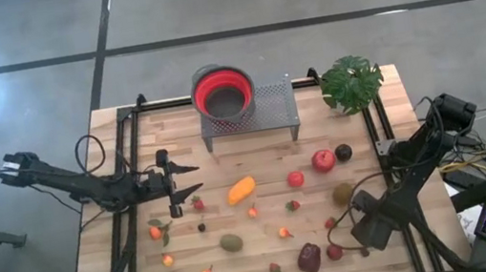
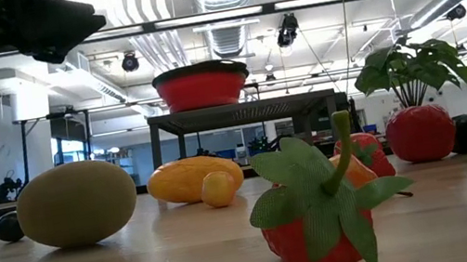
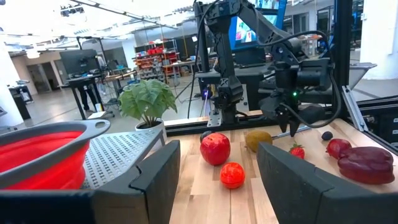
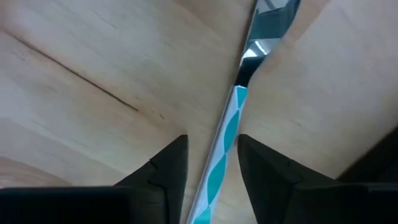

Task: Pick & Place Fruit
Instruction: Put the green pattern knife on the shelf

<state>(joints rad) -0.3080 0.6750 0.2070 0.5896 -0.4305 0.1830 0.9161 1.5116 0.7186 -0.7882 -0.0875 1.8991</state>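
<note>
Small toy fruits lie scattered on the wooden table: an elongated orange one, a red apple, kiwis and a dark maroon one. My left gripper hovers open at the table's left and points level toward the apple; nothing is between its fingers. My right gripper points straight down near the table's right front. It is open just above the wood, with its fingers on either side of a thin teal-and-white striped strip that lies on the table.
A red-lined round bowl sits on a metal mesh stand at the far middle. A green potted plant stands at the far right. Black frame rails run along the table's left and right sides. A leafy red berry lies near the front edge.
</note>
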